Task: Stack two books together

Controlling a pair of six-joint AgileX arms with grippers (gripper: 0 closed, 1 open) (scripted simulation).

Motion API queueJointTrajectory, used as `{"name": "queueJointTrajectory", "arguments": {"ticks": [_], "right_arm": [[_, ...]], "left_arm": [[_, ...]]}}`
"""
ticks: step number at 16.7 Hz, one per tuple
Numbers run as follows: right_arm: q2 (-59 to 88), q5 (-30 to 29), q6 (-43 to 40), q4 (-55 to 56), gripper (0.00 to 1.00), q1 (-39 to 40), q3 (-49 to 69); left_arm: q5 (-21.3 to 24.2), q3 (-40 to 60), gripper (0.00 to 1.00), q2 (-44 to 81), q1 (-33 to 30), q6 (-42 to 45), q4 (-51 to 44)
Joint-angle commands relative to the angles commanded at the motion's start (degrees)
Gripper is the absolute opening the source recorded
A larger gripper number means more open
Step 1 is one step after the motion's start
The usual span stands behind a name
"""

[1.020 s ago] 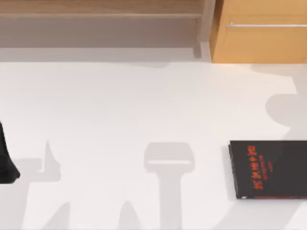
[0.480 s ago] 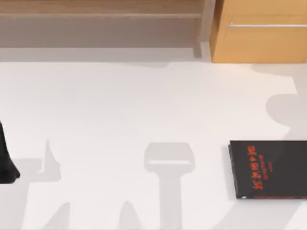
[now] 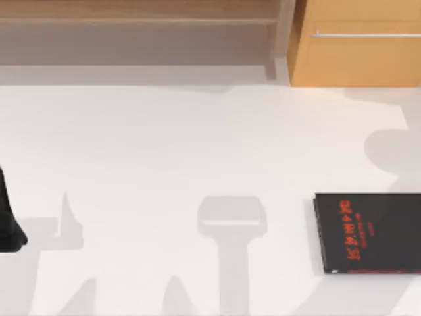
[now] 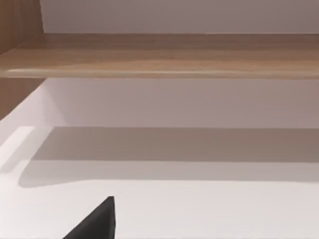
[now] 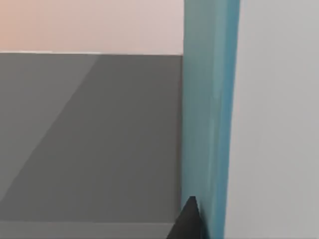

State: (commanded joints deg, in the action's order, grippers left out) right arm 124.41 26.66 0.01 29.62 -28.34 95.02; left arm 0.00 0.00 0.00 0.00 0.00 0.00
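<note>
Lying flat on the white table [image 3: 197, 145], at the right side in the top view, a thin black book [image 3: 368, 232] with red lettering on its cover, cut off by the right border of that view. Resting fully on the table surface, nothing on top of it and nothing touching it. Far from it, at the left border of the top view, a dark part of the left arm [image 3: 8, 224], low beside the table edge and well apart from the black book. Between them, bare table with grey shadows of the arms. At the far side of the table, a long wooden shelf [image 3: 138, 20] and, to its right, an orange-brown cabinet [image 3: 358, 59] with a thin metal handle [image 3: 365, 34]. In the left wrist view, one dark tip of the left gripper [image 4: 97, 221] above the white table, with the wooden shelf board [image 4: 164, 55] farther off; holding nothing that can be seen, and impossible to tell whether open or closed. In the right wrist view, very close to the camera, a teal-blue book [image 5: 209, 114] seen as a narrow band against a grey and white background. Just beside this band, seeming to touch it, one dark tip of the right gripper [image 5: 188, 221]. Impossible to tell whether clamped on the teal-blue book or merely next to it.
</note>
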Motion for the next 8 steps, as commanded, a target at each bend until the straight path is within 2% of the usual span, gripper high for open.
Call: {"name": "queueJointTrajectory", "arguments": {"ticks": [8], "right_arm": [[-2.38,0.50,0.03,-0.86,0.00,-0.57,-1.54]], "left_arm": [[0.00,0.00,1.00,0.00,0.00,0.00,0.00]]}}
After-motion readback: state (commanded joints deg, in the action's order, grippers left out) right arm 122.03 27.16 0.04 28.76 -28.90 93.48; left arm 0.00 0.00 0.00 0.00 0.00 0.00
